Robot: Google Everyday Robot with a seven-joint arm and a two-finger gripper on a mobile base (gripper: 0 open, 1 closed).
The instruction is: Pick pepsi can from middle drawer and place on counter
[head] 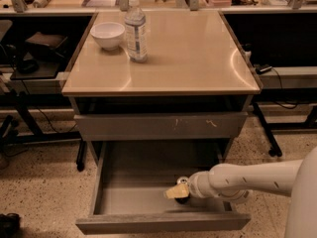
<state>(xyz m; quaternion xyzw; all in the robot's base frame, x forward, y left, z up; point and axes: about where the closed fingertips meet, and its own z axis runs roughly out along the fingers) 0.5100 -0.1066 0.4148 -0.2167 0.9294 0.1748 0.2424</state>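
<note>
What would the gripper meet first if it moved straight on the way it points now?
Probably the pepsi can, right at the tip of the gripper inside the open middle drawer. Past it, the drawer's left wall would follow; depth is unclear.
</note>
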